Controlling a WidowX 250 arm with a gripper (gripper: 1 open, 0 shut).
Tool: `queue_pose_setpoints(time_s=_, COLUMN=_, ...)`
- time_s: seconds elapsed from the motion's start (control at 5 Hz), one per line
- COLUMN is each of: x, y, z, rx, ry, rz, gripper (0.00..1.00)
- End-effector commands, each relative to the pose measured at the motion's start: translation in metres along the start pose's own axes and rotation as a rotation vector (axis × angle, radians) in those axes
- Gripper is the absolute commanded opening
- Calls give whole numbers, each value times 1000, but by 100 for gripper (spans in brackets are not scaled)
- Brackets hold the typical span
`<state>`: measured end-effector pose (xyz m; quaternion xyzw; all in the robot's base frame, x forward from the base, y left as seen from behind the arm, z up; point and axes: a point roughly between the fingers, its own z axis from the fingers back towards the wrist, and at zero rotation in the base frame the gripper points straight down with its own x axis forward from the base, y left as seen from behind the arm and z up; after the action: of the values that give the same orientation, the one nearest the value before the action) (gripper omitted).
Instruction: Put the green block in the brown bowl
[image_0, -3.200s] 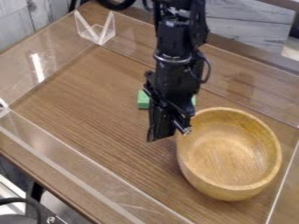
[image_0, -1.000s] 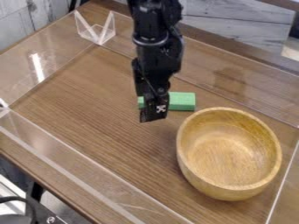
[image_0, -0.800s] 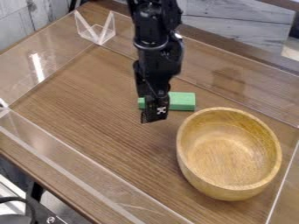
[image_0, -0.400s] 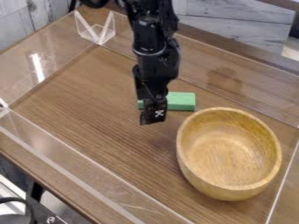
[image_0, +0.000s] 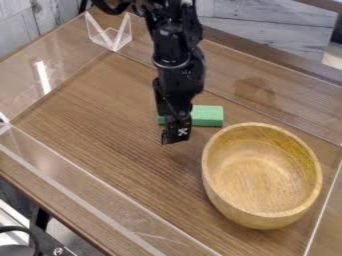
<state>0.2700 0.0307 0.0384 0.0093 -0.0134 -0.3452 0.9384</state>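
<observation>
The green block (image_0: 205, 116) lies flat on the wooden table, just left of the brown bowl's far rim. The brown bowl (image_0: 262, 174) is a large round wooden one at the right front, with nothing inside. My gripper (image_0: 175, 128) points straight down over the block's left end, its black fingers low near the table and hiding that end. The jaws stand open, and I cannot tell whether the fingers touch the block.
A clear acrylic wall (image_0: 40, 75) runs around the table (image_0: 100, 130), with a clear V-shaped stand (image_0: 110, 33) at the back left. The table's front edge (image_0: 54, 190) drops off at the lower left.
My gripper has sunk a little closer to the table beside the green block. The block and bowl have not moved.
</observation>
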Motion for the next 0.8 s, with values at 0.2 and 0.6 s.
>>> queue_pose_setpoints(time_s=0.2, x=8, y=15, z=8, rx=42, ry=-50, rz=25, gripper=0)
queue_pose_setpoints(time_s=0.6, x=4, y=13, z=14, rx=12, ry=-43, rz=100, gripper=0)
